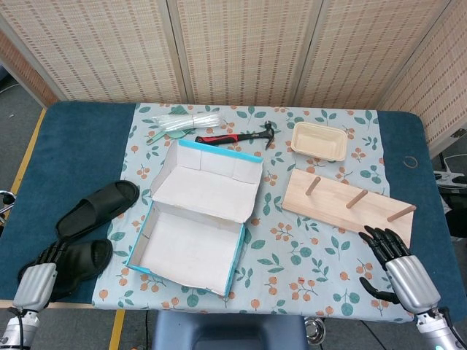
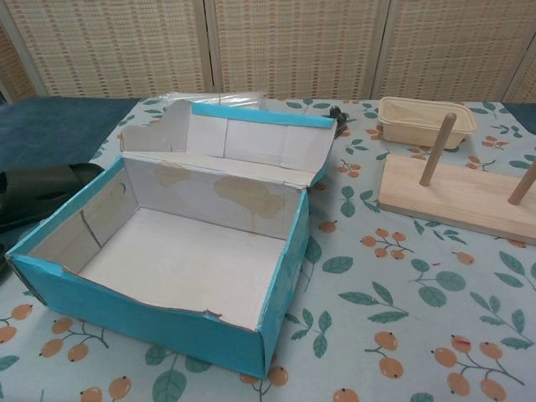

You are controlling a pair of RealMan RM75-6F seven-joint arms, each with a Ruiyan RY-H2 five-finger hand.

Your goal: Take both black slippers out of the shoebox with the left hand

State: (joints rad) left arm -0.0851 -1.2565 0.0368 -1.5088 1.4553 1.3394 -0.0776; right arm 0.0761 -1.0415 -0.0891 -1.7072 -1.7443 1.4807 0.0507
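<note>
The blue shoebox stands open with nothing inside, and it fills the chest view too. Both black slippers lie on the table left of it. One slipper sits beside the box's left wall, and its end shows at the chest view's left edge. The other slipper lies nearer the front edge. My left hand is at the front left corner, its fingers laid over this slipper's end, gripping it. My right hand hovers open at the front right.
A wooden peg board lies right of the box, with a beige tray behind it. A red-handled hammer and a clear plastic packet lie at the back. The table's front edge runs close to both hands.
</note>
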